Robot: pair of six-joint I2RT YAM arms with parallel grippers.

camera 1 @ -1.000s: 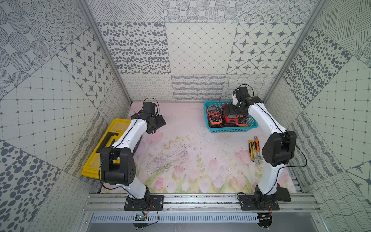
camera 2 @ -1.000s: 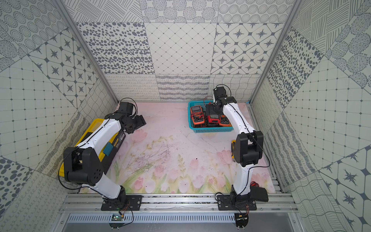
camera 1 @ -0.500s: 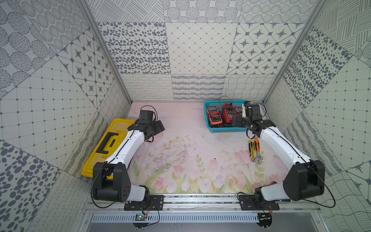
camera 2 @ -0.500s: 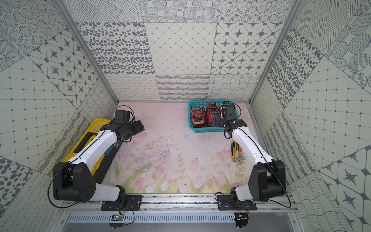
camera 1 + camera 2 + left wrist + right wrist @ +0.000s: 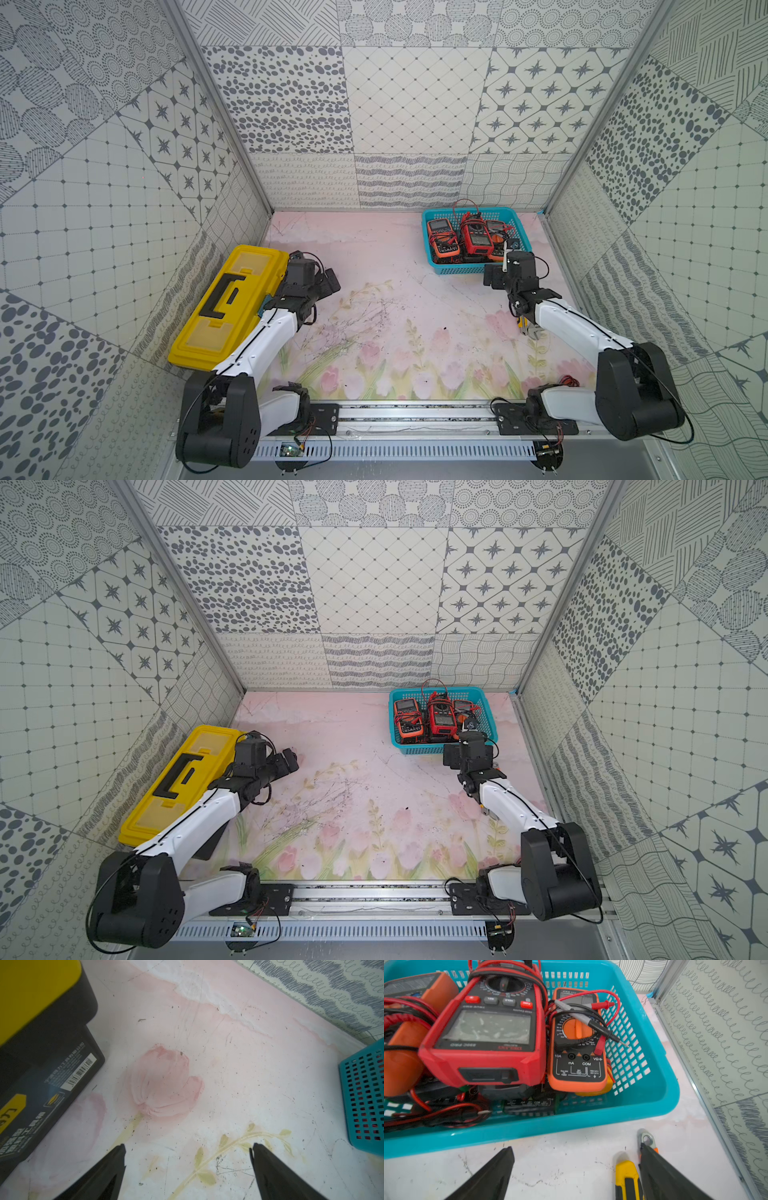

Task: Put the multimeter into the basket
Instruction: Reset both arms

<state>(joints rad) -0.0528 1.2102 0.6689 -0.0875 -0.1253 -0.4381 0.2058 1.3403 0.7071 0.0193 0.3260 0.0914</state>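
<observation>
The teal basket (image 5: 461,269) (image 5: 419,750) stands at the back right of the floral table. In it lie a red multimeter (image 5: 476,239) (image 5: 488,1043), an orange multimeter (image 5: 442,239) at its left and a smaller orange one (image 5: 577,1043), all tangled in red and black leads. My right gripper (image 5: 498,274) (image 5: 575,1147) hangs open and empty over bare table just in front of the basket's near wall. Across the table, my left gripper (image 5: 330,282) (image 5: 187,1145) is open and empty beside the toolbox, with the basket's corner (image 5: 365,1097) far off to one side.
A yellow toolbox (image 5: 228,303) (image 5: 31,1001) with a black handle lies along the left wall. A yellow utility knife (image 5: 627,1178) and a tool with a metal ring (image 5: 646,1139) lie by the right gripper's finger, near the right wall.
The right gripper has drawn back from above the basket to the table in front of it. The left arm has pulled back along the toolbox and its jaws have widened.
</observation>
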